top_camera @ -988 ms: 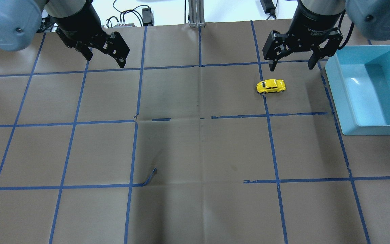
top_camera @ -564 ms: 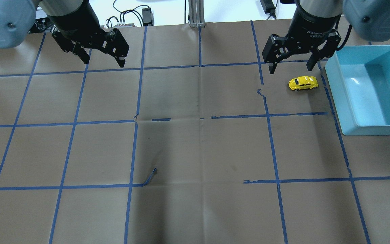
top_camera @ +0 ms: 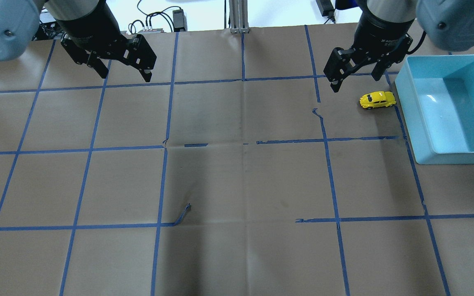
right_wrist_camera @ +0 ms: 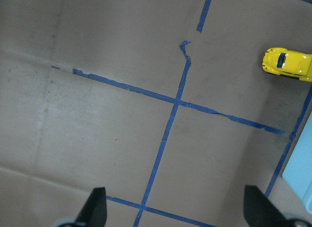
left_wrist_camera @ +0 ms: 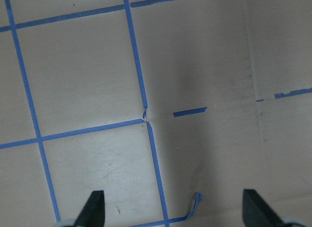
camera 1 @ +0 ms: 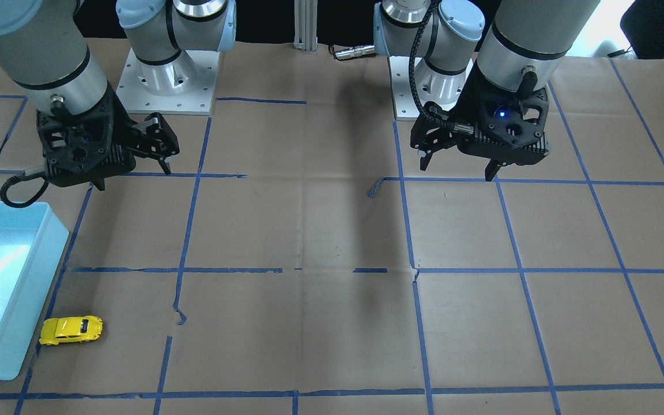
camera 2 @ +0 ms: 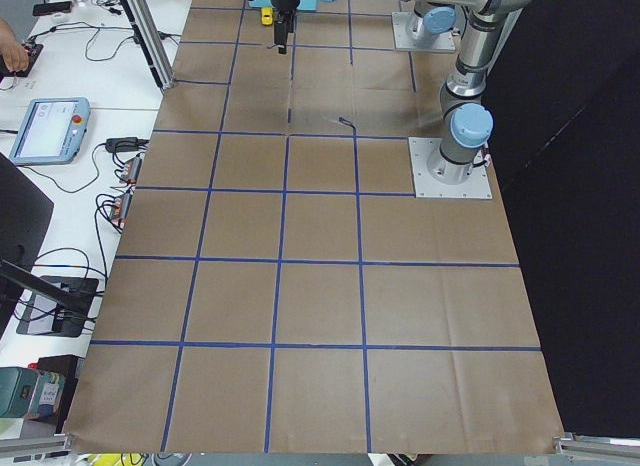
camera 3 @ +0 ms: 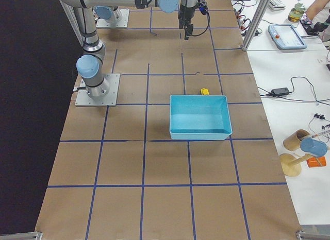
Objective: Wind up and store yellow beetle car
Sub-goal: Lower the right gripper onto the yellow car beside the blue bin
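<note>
The yellow beetle car (top_camera: 377, 100) stands on its wheels on the brown paper, right beside the left wall of the light-blue bin (top_camera: 409, 119). It also shows in the front-facing view (camera 1: 71, 329) and in the upper right corner of the right wrist view (right_wrist_camera: 287, 64). My right gripper (top_camera: 358, 79) hangs open and empty above the table, just behind and left of the car. My left gripper (top_camera: 126, 76) hangs open and empty over the far left of the table, well away from the car. The left wrist view shows only paper between the open fingertips (left_wrist_camera: 95, 207).
The bin (camera 1: 15, 300) is empty and sits at the table's right edge. Blue tape lines grid the paper, with a loose curl of tape (top_camera: 183, 214) near the middle front. Cables and a power brick (top_camera: 179, 18) lie beyond the far edge.
The car has rolled right, from the middle of its square to the bin's wall. My right gripper has turned slightly in place. The left gripper has barely moved.
</note>
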Controlling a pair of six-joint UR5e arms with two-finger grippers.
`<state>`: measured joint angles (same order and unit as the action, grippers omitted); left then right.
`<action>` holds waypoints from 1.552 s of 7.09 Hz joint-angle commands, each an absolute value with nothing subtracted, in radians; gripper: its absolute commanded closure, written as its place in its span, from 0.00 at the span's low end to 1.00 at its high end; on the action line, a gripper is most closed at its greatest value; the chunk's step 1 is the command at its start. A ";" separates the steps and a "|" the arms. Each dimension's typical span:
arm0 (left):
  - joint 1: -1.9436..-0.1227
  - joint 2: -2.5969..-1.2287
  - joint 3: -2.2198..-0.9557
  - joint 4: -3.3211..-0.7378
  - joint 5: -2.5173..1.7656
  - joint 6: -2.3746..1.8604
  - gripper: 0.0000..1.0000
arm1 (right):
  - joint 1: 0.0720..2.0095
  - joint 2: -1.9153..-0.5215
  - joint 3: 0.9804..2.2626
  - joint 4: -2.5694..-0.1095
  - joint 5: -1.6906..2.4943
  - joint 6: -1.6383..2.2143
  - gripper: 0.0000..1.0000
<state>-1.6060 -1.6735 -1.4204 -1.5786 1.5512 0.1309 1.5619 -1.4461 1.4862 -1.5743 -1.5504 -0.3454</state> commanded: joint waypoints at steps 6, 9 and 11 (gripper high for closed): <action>-1.606 -1.655 -1.425 -1.578 1.551 0.005 0.01 | 1.326 -1.373 1.503 -1.672 -1.552 -1.092 0.00; -1.606 -1.655 -1.425 -1.574 1.549 0.005 0.01 | 1.318 -1.254 1.506 -1.792 -1.563 -1.431 0.00; -1.606 -1.655 -1.424 -1.572 1.549 0.005 0.01 | 1.318 -1.244 1.517 -1.776 -1.557 -1.651 0.00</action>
